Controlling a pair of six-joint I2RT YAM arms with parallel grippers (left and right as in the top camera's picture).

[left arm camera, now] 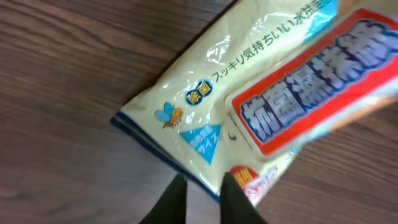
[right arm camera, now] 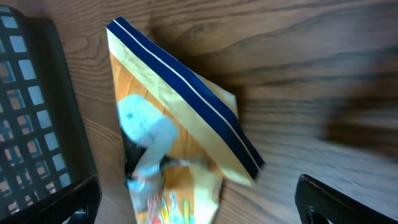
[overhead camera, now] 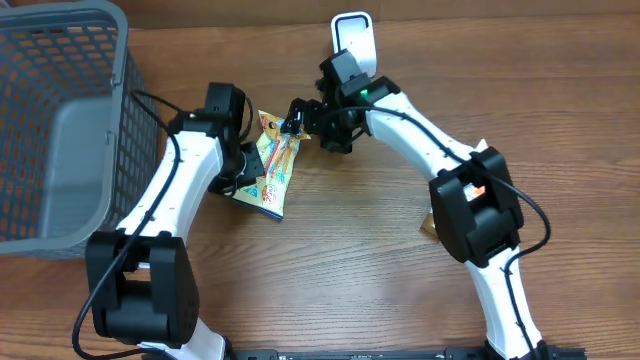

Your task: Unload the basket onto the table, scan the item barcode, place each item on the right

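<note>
Fingers (left arm camera: 173, 202) of my left gripper (left arm camera: 204, 185) sat closest to the lens. They were two dark tips set narrow, with the blue-edged seam of the packet (left arm camera: 249, 93) beyond them. Left tool: nearly closed above the packet, nothing held.

Packet face, left wrist view: pale yellow film with Japanese print, a red-bordered panel with blue characters, a small bee mark and a blue triangle. Part of it was blurred, being near the lens.

Overhead: packet lay between my two grippers, right of the basket (overhead camera: 40, 60), below and left of the scanner (overhead camera: 352, 38). It ran slantwise, upper end toward the right gripper (overhead camera: 297, 112), lower corner toward the near edge of the table (overhead camera: 560, 100). Could not tell whether that lower corner touched the wood.

Right wrist view: packet stood tented, its dark blue seam with a white line uppermost, running from upper left down to the right. Shadow fell on the wood beside it. Right tool: wide, one finger at each lower corner of the view, both apart from the packet, nothing held. Basket mesh showed at the left edge of that view.

Scanner: white, at the far side of the table, just behind the right wrist.

Small tan thing (overhead camera: 426, 229) showed beside the right arm's elbow, mostly hidden. Could not tell what it was.
</note>
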